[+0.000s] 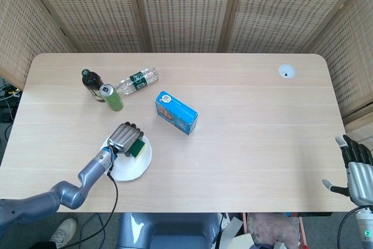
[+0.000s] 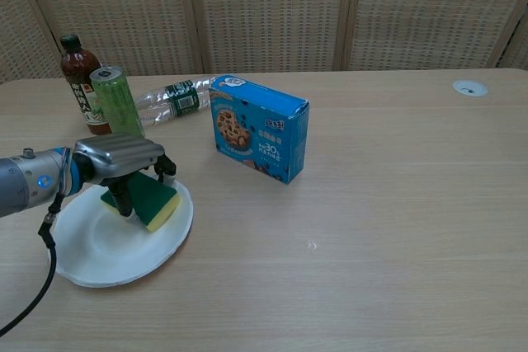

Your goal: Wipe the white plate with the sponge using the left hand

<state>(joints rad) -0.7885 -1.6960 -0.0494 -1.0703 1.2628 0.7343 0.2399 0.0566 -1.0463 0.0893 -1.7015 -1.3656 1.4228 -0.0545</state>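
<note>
A white plate [image 1: 133, 169] [image 2: 107, 255] lies near the table's front left. My left hand [image 1: 124, 136] [image 2: 118, 159] grips a green and yellow sponge [image 1: 138, 148] [image 2: 155, 200] from above and holds it at the plate's far rim. The fingers curl round the sponge's sides. My right hand [image 1: 355, 168] hangs off the table's front right corner with its fingers apart and nothing in it; the chest view does not show it.
A green can [image 1: 111, 97] [image 2: 116, 106], a dark bottle [image 1: 91, 84] [image 2: 81, 83] and a lying clear bottle [image 1: 137, 80] [image 2: 169, 97] stand behind the plate. A blue cookie box [image 1: 175, 113] [image 2: 259, 129] stands to its right. A white disc [image 1: 286, 72] sits far right.
</note>
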